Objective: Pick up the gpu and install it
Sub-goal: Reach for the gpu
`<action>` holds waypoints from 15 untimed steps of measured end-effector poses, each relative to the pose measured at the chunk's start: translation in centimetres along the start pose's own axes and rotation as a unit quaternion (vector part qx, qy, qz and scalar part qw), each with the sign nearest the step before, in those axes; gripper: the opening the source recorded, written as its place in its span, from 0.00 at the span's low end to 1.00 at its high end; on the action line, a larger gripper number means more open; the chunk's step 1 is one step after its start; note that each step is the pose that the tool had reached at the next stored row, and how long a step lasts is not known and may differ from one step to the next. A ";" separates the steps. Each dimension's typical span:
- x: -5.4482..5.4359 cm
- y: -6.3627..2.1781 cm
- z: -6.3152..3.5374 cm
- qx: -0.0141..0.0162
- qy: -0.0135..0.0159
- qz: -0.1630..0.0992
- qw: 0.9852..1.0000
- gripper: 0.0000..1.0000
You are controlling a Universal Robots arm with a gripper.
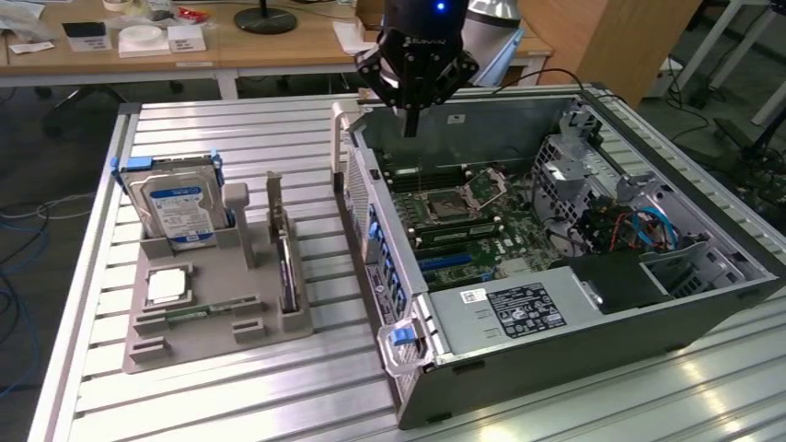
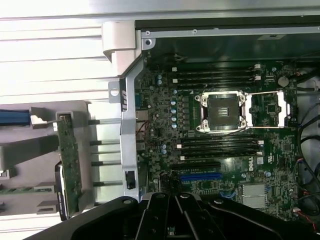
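Above the slatted table (image 1: 221, 138) my claw (image 1: 411, 127) hangs clenched, empty, over the case (image 1: 590, 350); the upright gpu (image 1: 287, 276) in its holder (image 1: 197, 341) wants a square, centred grip, I judge.

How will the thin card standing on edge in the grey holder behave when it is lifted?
The thin flat circuit card with a metal end bracket is probably stiff and light, being a flat board. Its bare components look fragile. Standing on edge in a slot of the grey plastic holder, it could tip once freed.
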State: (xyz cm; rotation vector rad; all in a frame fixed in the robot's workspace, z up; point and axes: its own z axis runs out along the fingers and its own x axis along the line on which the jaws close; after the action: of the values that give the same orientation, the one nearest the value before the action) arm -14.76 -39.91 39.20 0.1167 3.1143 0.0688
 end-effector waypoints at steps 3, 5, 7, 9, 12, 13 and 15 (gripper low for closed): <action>0.2 -0.03 -0.01 0.000 0.000 0.000 1.000 0.11; 0.3 -0.04 -0.01 0.000 0.000 0.000 1.000 0.11; 0.5 -0.06 -0.02 0.000 0.000 0.000 1.000 0.11; 0.7 -0.07 -0.02 0.000 0.000 0.000 1.000 0.11; 0.9 -0.10 -0.02 0.000 0.000 0.000 1.000 0.11; 1.0 -0.10 -0.03 0.000 0.000 0.000 1.000 0.11; 1.2 -0.12 -0.03 0.000 0.000 0.000 1.000 0.11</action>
State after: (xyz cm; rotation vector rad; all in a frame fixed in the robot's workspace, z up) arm -15.94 -39.94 39.19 0.1166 3.1143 0.0689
